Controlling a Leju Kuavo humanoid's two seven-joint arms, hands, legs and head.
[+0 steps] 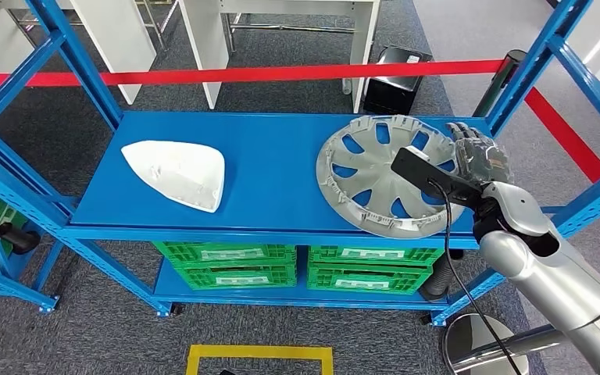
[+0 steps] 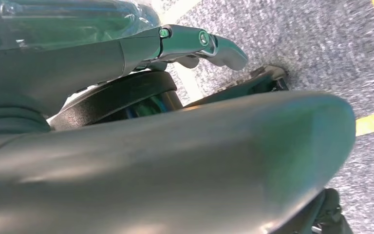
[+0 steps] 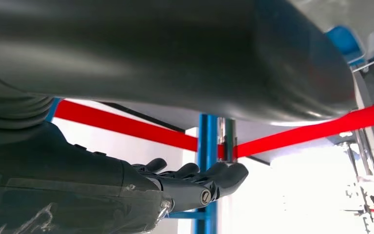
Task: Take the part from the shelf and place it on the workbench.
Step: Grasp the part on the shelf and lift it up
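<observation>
Silver right arm [image 1: 551, 273] outstretched, right robot hand [image 1: 480, 155] empty, fingers apart beside the hubcap's [image 1: 383, 173] rim.

Two parts lie on the blue shelf [image 1: 281, 156]: one silver wheel cover [image 1: 375, 176] at three o'clock and one white shell-shaped housing [image 1: 178, 173] at nine o'clock. Four green crates [image 1: 297, 266] sit stacked underneath at six o'clock. One red barrier tape [image 1: 242, 75] runs across at twelve o'clock.
</observation>
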